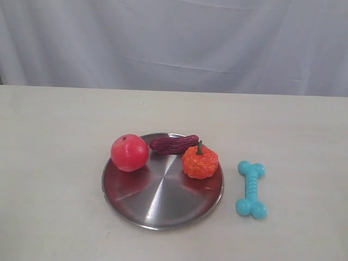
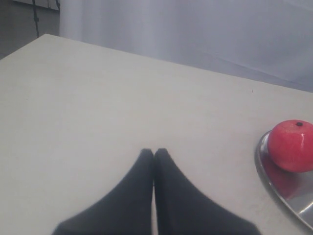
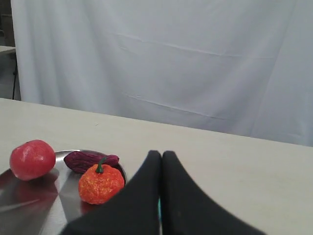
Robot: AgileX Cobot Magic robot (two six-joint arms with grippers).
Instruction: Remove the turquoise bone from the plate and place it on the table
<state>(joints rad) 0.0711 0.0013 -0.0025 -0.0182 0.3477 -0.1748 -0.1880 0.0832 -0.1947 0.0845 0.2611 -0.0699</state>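
Exterior view: the bone [image 1: 251,190] is lying on the table [image 1: 54,163], just right of the plate [image 1: 163,204], its long axis running near-to-far. Left wrist view: the left gripper [image 2: 154,152] is being held pressed together, empty. Right wrist view: the right gripper [image 3: 162,154], likewise pressed together, is being judged nearer the bone.

Turquoise bone [image 1: 251,189] on table [image 1: 54,163], beside plate [image 1: 163,209]

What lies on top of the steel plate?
A red fruit, a purple vegetable and an orange pumpkin. The plate under them is mostly bare. The turquoise bone lies beside it.
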